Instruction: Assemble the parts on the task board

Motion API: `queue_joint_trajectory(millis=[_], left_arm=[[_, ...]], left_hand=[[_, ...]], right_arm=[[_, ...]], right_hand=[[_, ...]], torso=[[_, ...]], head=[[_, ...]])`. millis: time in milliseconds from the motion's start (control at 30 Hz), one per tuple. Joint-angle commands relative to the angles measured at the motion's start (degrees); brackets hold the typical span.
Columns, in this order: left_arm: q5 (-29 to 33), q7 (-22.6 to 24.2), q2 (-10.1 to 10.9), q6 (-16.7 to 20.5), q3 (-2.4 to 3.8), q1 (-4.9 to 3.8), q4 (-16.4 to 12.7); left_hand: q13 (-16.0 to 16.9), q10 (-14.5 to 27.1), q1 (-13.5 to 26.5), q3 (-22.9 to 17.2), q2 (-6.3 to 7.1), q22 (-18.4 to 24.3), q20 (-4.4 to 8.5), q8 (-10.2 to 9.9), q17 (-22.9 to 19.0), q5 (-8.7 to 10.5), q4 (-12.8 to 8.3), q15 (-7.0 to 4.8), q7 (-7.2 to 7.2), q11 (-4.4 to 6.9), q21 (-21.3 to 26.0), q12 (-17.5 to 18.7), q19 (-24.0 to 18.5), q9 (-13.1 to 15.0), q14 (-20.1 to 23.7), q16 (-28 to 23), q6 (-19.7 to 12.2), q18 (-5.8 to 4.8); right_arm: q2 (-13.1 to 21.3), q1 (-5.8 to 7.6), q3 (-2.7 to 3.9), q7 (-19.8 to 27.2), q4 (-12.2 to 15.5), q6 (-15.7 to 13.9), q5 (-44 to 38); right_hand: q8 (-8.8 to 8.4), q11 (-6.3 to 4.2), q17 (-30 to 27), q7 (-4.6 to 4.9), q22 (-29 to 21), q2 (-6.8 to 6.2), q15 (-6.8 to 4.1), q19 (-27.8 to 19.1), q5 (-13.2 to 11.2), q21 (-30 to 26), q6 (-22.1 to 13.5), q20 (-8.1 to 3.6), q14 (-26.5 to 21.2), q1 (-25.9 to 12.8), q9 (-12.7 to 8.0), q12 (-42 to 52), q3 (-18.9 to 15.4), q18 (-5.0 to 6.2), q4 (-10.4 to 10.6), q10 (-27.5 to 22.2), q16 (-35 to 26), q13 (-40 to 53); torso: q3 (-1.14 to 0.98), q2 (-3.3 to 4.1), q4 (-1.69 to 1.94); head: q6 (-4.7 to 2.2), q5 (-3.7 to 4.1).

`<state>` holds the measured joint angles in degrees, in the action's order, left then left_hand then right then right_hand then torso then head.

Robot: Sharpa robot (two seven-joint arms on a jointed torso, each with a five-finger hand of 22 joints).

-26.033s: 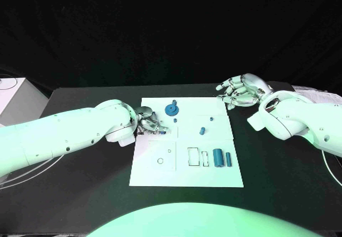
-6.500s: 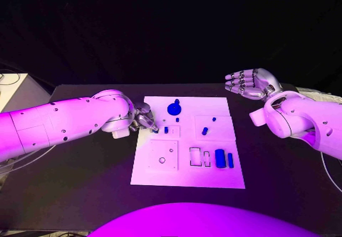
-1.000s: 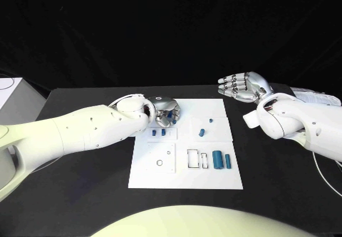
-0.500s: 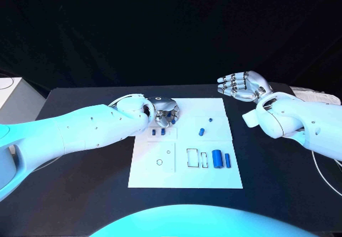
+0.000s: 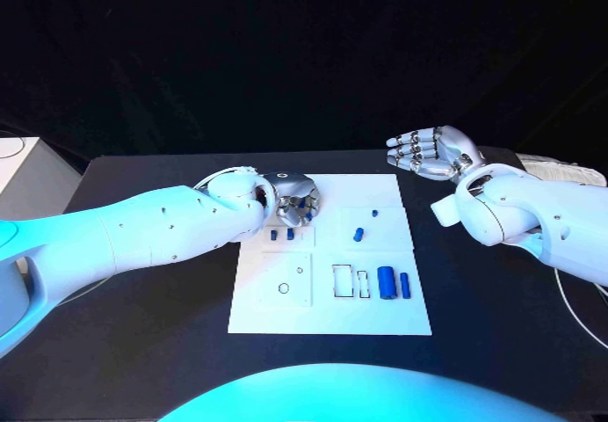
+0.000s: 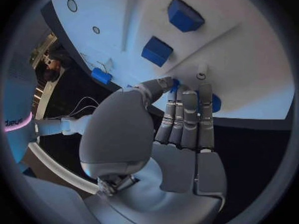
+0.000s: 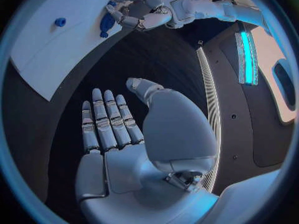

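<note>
The white task board [image 5: 332, 308] lies mid-table. My left hand [image 5: 294, 199] is curled over the blue round part [image 6: 214, 103] at the board's far left. Thumb and fingertips [image 6: 186, 98] close on a small blue piece beside that part, and most of it is hidden under them. Two small blue blocks [image 5: 283, 235] stand side by side just nearer me. A small blue peg [image 5: 375, 212] and a blue piece [image 5: 358, 235] sit to their right. A thick blue cylinder [image 5: 387, 284] and a thinner one [image 5: 404, 283] lie lower right. My right hand [image 5: 430, 155] hangs beyond the board's far right corner, fingers spread, holding nothing.
Two outlined slots [image 5: 351, 280] and a small ring mark [image 5: 284, 288] show on the board's near half. A white box [image 5: 18, 171] stands at the table's left edge. Black tabletop [image 5: 152, 299] surrounds the board. White papers [image 5: 558, 169] lie at the far right.
</note>
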<state>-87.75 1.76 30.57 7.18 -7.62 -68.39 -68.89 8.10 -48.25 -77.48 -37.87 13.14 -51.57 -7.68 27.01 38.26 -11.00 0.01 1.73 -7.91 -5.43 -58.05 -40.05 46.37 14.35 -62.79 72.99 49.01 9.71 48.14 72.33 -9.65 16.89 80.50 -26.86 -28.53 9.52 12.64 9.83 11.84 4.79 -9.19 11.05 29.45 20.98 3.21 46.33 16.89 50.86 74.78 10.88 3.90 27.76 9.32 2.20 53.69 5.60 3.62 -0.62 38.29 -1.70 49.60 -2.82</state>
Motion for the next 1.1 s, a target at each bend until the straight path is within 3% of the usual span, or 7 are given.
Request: queue_joint_trajectory(millis=[33, 200, 567, 767, 1100], left_arm=[[1.6, 1.1, -0.1, -1.3, -0.18, 0.20, 0.0], [2.4, 1.3, 0.0, -0.5, -0.18, 0.20, 0.2], [2.7, 1.7, 0.4, 1.6, -0.18, 0.20, 0.2], [3.4, 2.1, 1.4, 2.7, -0.12, 0.20, -1.2], [6.3, 1.5, 6.2, 2.8, 2.51, 0.06, -7.3]], left_hand=[[-0.3, -1.6, -0.2, 0.0, -0.76, 0.1, -0.10, -0.3, 1.1, 0.14, 0.0, -0.17, -0.11, 0.27, 0.1, 0.9, 0.4, 0.2, -1.2, 0.9, 1.4, 0.84], [-1.1, -5.6, -1.7, 0.1, -2.62, -0.5, 0.47, -0.6, 4.6, 0.20, -1.0, -0.62, -0.35, 0.70, -1.0, 2.8, 1.6, 0.8, -4.5, 3.0, 3.9, 0.88], [-1.8, -8.5, -3.0, 0.4, -3.60, -1.6, 0.98, -2.3, 5.7, 0.13, -2.7, -0.89, -0.38, 0.85, -2.5, 5.9, 1.8, 1.2, -5.9, 3.8, 5.3, 0.85], [-1.9, -9.0, -3.3, 0.3, -3.68, -1.9, 1.04, -2.8, 5.7, 0.08, -3.1, -0.88, -0.45, 0.79, -2.9, 6.5, 1.8, 1.2, -6.0, 3.8, 5.4, 0.85], [-2.0, -9.4, -2.7, 0.6, -3.49, -2.1, 0.94, -3.4, 5.7, 0.12, -3.0, -0.74, -0.58, 0.64, -3.2, 7.3, 1.7, 1.2, -6.2, 4.0, 5.7, 0.80]], right_arm=[[0.0, -0.01, 0.03, 0.6, 0.1, 0.4, 0.1], [0.0, -0.01, 0.03, 0.6, 0.1, 0.4, 0.1], [0.1, 0.00, 0.03, 0.6, 0.1, 0.4, 0.1], [0.1, 0.00, 0.03, 0.6, 0.2, 0.4, 0.1], [0.5, 0.00, 0.03, 0.6, 0.3, 0.4, 0.1]], right_hand=[[-0.27, 0.19, -0.1, 3.95, -0.1, -0.04, 0.28, 0.1, 0.4, -0.1, 0.3, -0.14, 0.0, -0.4, -0.1, -0.2, 0.4, -0.36, 0.1, -0.1, -0.1, 0.0], [-0.28, 0.18, -0.1, 3.93, -0.1, 0.03, 0.28, 0.0, 0.4, -0.1, 0.3, -0.14, 0.0, -0.3, -0.1, -0.2, 0.5, -0.36, 0.1, -0.1, -0.1, 0.0], [-0.30, 0.18, -0.2, 3.93, -0.2, 0.08, 0.28, -0.1, 0.5, -0.1, 0.3, -0.14, 0.0, -0.2, -0.1, -0.2, 0.6, -0.36, 0.1, -0.1, -0.1, 0.0], [-0.30, 0.18, -0.2, 3.93, -0.2, 0.08, 0.28, -0.1, 0.5, -0.1, 0.3, -0.14, 0.0, -0.2, -0.1, -0.2, 0.6, -0.36, 0.1, -0.1, -0.1, 0.0], [-0.30, 0.18, -0.2, 3.93, -0.2, 0.08, 0.28, -0.1, 0.5, -0.1, 0.3, -0.14, 0.0, -0.2, -0.1, -0.2, 0.6, -0.36, 0.1, -0.1, -0.1, 0.0]], torso=[[-0.02, 0.02, -0.02], [-0.03, 0.01, -0.04], [0.01, -0.02, -0.03], [0.01, -0.03, -0.03], [-0.08, -0.02, 0.10]], head=[[0.05, 0.08], [0.18, 0.17], [0.08, 0.17], [-0.05, 0.24], [0.02, -0.02]])
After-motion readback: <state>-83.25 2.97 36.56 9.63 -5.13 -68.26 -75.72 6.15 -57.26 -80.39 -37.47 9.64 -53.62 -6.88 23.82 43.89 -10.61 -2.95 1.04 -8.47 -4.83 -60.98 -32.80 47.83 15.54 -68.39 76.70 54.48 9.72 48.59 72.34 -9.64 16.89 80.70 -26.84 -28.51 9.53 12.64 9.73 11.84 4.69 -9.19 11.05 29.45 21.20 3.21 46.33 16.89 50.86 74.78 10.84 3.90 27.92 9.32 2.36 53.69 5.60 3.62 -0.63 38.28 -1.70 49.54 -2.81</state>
